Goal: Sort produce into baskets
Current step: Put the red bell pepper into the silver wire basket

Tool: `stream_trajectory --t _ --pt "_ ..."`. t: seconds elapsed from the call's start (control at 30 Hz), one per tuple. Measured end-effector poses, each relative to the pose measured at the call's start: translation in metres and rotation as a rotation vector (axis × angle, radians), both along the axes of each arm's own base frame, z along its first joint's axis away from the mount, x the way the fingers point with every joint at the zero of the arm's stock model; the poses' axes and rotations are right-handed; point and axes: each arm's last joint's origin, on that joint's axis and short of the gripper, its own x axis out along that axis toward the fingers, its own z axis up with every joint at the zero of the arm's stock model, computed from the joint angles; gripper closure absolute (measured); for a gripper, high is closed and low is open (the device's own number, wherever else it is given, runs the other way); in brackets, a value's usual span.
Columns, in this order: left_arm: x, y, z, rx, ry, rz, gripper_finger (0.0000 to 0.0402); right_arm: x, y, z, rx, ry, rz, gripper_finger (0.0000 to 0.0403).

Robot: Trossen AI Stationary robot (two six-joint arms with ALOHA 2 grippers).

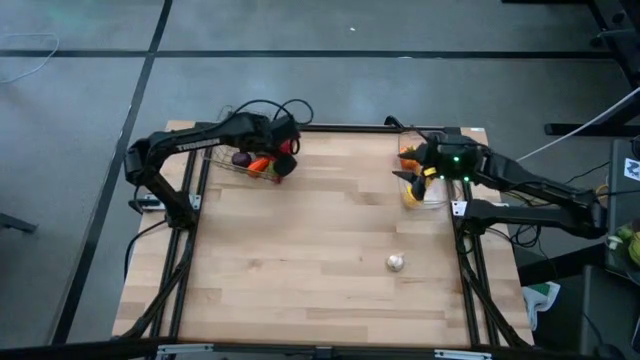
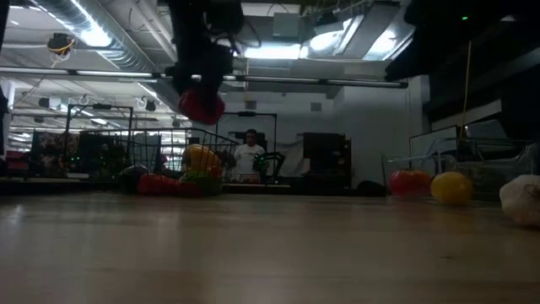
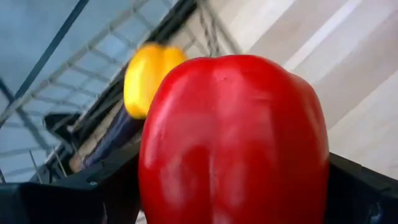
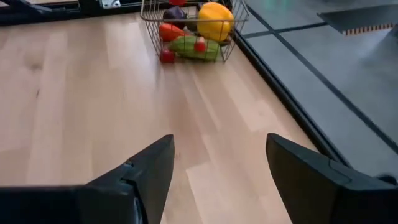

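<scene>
A red bell pepper (image 3: 233,137) is between the fingers of my left gripper (image 1: 284,152), above the dark wire basket (image 1: 252,168) at the table's far left. That basket holds a yellow pepper (image 3: 146,78) and orange, green and purple pieces (image 4: 186,37). My right gripper (image 4: 221,168) is open with nothing between its fingers, over the clear bin (image 1: 440,197) at the far right. The clear bin holds a red tomato (image 2: 409,181) and a yellow fruit (image 2: 451,187). A white garlic bulb (image 1: 396,262) lies on the bare wood near the right side. My left gripper pinches the red pepper by its two opposite sides (image 3: 155,180) between its two fingers (image 3: 93,190). The fingers slant down from above. In the low view the pepper (image 2: 202,105) hangs lifted clear, above the wire basket's rim.
The middle of the wooden table (image 1: 320,240) is free room. Black frame rails (image 1: 185,250) run along both sides, and cables (image 1: 270,108) lie at the far edge. A person (image 2: 250,154) stands in the room beyond the table.
</scene>
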Motion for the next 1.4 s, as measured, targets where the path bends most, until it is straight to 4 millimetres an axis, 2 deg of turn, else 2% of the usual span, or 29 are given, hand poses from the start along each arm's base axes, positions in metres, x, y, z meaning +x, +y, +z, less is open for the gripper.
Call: stream_trajectory --t 0.2,0.43,0.77,0.9,1.4 --pt "-0.01 0.0 -0.036 -0.018 0.076 0.058 0.005 -0.021 0.009 0.002 0.039 -0.028 -0.024 0.015" --pt "-0.015 0.005 -0.064 -0.011 0.069 0.084 0.005 -0.034 0.014 -0.031 0.085 -0.127 -0.052 0.015" --pt "-0.014 0.012 -0.076 0.02 -0.011 0.108 0.005 -0.039 0.016 -0.092 0.074 -0.245 -0.056 0.015" --pt "-0.014 0.011 -0.079 0.015 -0.029 0.127 0.005 -0.042 0.017 -0.11 0.064 -0.272 -0.054 0.015" --pt "-0.015 0.011 -0.082 0.005 -0.029 0.138 0.005 -0.047 0.018 -0.14 0.057 -0.229 -0.095 0.015"
